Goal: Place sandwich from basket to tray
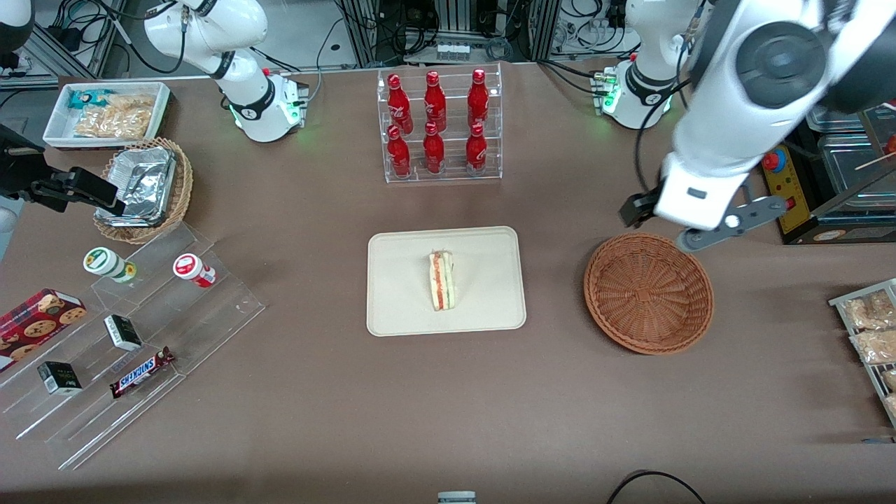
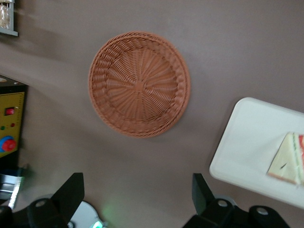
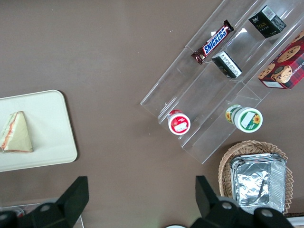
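The sandwich (image 1: 442, 281) (image 2: 287, 164) (image 3: 16, 135), a white wedge with red and green filling, lies on the cream-beige tray (image 1: 406, 294) (image 2: 251, 142) (image 3: 47, 123) at the table's middle. The reddish-brown wicker basket (image 1: 648, 292) (image 2: 138, 84) stands beside the tray, toward the working arm's end, with nothing in it. My gripper (image 1: 661, 225) (image 2: 137, 192) hangs high over the basket's rim that is farthest from the front camera. It is open, its fingers spread wide, with only bare table between them.
A clear rack of red bottles (image 1: 439, 126) stands farther back than the tray. Toward the parked arm's end are a stepped acrylic shelf (image 1: 210, 308) with snacks, a tan basket (image 1: 180, 189) holding a foil container, and a white bin (image 1: 52, 126). A yellow control box (image 1: 784, 189) and a snack rack (image 1: 871, 336) flank the basket.
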Action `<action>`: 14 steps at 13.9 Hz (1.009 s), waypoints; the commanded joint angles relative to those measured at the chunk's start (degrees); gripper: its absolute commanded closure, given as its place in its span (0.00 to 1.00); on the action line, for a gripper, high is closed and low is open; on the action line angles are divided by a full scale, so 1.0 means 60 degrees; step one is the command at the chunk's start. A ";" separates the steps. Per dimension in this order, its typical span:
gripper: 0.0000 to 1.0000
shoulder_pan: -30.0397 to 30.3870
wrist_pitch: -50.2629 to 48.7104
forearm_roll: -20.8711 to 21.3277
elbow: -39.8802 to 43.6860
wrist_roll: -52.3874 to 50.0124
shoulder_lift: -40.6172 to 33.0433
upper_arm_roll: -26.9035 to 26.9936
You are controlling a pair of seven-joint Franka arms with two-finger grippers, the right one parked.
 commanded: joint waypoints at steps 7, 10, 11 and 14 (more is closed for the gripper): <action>0.00 0.0947 -0.0351 -0.0960 -0.1921 0.4133 -0.2082 0.1401; 0.00 0.0620 -0.0323 -0.1225 -0.1834 0.5073 -0.2127 0.2461; 0.00 0.0620 -0.0250 -0.1196 -0.1761 0.5133 -0.2040 0.2564; 0.00 0.0693 -0.0075 -0.1182 -0.1322 0.5424 -0.1775 0.2565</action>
